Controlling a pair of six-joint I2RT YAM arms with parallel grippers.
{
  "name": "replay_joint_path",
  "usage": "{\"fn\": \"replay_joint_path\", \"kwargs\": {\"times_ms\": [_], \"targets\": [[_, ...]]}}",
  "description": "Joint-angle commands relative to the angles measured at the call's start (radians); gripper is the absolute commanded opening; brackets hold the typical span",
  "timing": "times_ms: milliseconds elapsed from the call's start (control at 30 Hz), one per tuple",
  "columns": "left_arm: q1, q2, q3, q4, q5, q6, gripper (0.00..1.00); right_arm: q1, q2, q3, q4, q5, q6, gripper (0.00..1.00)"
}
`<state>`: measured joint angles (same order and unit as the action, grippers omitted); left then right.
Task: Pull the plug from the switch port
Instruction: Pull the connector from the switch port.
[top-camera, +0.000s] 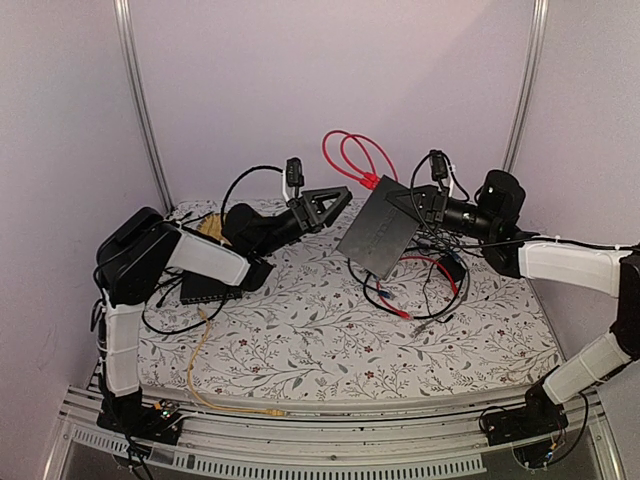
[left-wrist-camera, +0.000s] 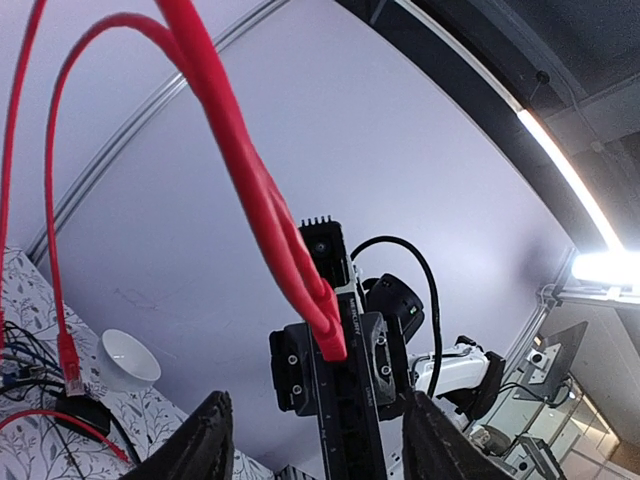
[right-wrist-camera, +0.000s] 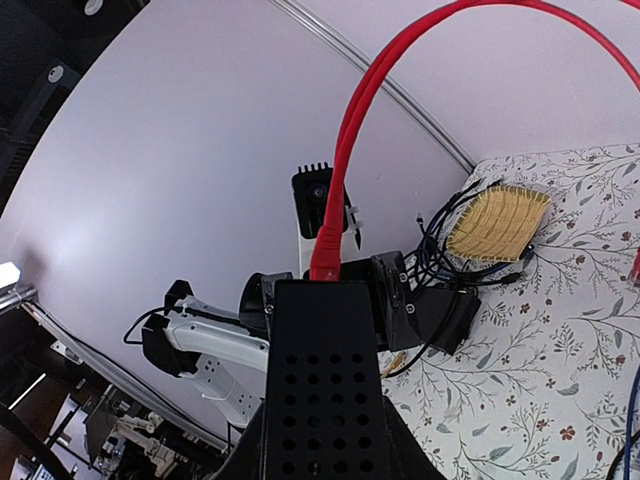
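The switch is a flat matte-black box held tilted above the table. My right gripper is shut on its right end. In the right wrist view the switch's perforated face fills the space between my right gripper's jaws. A red plug sits in a port on the thin edge and also shows in the right wrist view. Its red cable loops up behind. My left gripper is open and empty, its fingers short of the port edge, either side of it.
A dark grey box with a yellow cable lies under the left arm. A woven yellow mat lies at the back left. Tangled black and red cables lie under the switch. A white bowl stands on the cloth.
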<state>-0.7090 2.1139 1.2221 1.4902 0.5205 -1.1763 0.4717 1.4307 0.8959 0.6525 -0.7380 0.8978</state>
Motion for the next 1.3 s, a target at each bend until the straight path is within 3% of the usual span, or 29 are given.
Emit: {"fn": "replay_joint_path", "kwargs": {"times_ms": [0, 833, 1267], "targets": [[0.011, 0.015, 0.036, 0.022, 0.066, 0.022, 0.55, 0.013, 0.009, 0.018, 0.158, -0.013, 0.040, 0.01], [0.008, 0.046, 0.135, -0.099, 0.152, 0.061, 0.48, 0.030, 0.109, 0.032, 0.252, -0.033, 0.084, 0.01], [-0.004, 0.049, 0.166, -0.167, 0.149, 0.092, 0.36, 0.035, 0.113, 0.030, 0.255, -0.029, 0.082, 0.01]]}}
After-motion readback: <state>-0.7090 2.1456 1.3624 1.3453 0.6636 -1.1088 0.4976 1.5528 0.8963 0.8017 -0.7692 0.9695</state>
